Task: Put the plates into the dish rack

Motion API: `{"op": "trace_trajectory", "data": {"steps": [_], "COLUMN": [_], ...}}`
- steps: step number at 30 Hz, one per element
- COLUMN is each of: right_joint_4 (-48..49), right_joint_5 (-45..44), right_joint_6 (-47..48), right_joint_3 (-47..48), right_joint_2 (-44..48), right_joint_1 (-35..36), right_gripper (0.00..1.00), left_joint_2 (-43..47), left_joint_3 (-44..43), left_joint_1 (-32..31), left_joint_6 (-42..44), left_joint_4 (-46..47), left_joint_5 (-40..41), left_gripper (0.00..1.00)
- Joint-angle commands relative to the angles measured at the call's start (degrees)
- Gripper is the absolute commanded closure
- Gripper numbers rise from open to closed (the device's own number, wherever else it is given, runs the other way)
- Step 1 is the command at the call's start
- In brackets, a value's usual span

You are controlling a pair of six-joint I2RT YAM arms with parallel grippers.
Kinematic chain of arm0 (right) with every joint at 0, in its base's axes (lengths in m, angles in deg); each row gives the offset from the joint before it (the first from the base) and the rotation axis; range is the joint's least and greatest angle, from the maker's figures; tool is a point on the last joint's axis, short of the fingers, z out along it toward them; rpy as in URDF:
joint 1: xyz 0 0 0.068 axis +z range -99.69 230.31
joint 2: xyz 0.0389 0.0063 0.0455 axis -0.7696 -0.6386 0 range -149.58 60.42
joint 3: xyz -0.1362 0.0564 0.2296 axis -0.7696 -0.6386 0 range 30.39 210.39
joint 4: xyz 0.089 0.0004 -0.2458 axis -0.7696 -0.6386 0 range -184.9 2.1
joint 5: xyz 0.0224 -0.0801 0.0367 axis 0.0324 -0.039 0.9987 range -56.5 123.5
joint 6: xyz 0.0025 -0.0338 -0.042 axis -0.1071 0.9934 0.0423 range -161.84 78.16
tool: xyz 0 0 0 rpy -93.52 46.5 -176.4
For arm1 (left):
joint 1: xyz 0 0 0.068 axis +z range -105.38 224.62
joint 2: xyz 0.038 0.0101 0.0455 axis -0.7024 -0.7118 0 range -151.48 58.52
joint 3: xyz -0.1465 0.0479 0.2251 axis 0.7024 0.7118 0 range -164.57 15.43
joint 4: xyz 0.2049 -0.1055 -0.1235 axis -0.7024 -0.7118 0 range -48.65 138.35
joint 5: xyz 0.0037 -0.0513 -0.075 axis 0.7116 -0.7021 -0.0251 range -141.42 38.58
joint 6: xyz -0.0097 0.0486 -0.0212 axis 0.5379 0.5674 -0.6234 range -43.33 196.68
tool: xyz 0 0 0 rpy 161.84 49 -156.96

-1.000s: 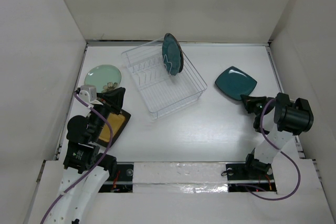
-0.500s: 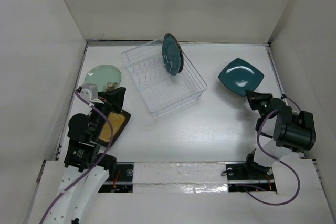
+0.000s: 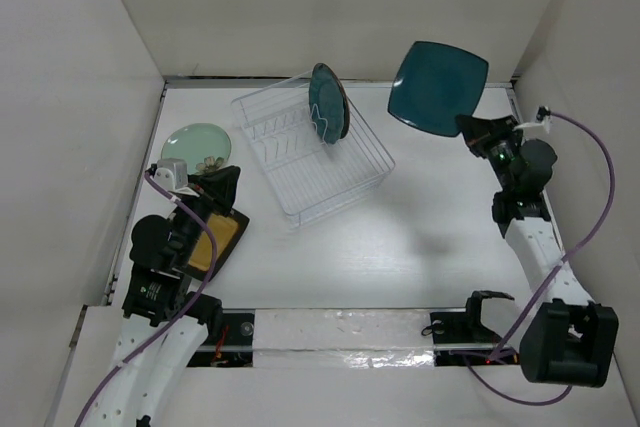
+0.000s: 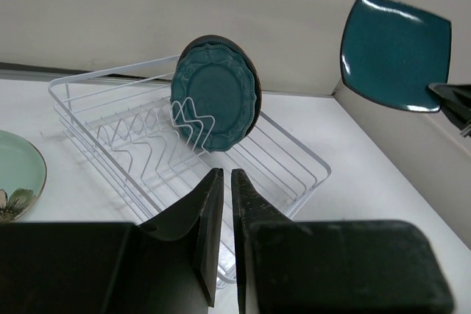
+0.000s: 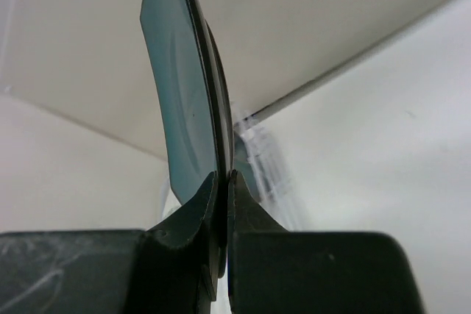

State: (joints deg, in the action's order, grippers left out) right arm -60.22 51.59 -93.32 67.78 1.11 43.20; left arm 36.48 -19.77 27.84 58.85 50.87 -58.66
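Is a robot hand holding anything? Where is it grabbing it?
The right gripper pinches the square teal plate by its rim, near a corner, up in the air. The left gripper holds nothing.

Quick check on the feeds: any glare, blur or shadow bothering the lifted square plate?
Top external view: evenly lit and sharp, the square teal plate clear in the right gripper. Left wrist view: small glare patches on the plate's edges, otherwise sharp. Right wrist view: plate edge-on, fairly sharp; the dish rack behind it is blurred.
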Motion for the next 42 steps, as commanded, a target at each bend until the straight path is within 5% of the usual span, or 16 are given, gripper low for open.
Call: {"op": "trace_trajectory", "data": {"steps": [1,14,26,42], "right_joint_4": [0.81,-15.11,-27.5,-45.16], "right_joint_5": [-1.91,-13.94,-27.04,-44.01], "right_joint_6": [4.81,20.53,31.16,46.91], "right_joint_3": [9.35,42.84,70.17,91.72], "right_joint_2": [1.49,-17.23,-38.67,-56.08], "right_joint_1": [7.01,30.92,36.2,44.29], "right_gripper": [1.0,1.0,1.0,1.0], "left_joint_2": [0.07,1.13,1.83,1.48], "left_joint_3": [-0.31,-0.4,-0.4,-0.48], "left_joint_1": [-0.19,-0.19,-0.19,-0.19], "left_joint_6": [0.77,0.77,0.69,0.86], "left_joint_4": [2.57,2.49,2.49,1.96], "left_joint_5": [-0.4,-0.66,-1.11,-0.75], "left_gripper": [0.93,0.93,0.93,0.93]}}
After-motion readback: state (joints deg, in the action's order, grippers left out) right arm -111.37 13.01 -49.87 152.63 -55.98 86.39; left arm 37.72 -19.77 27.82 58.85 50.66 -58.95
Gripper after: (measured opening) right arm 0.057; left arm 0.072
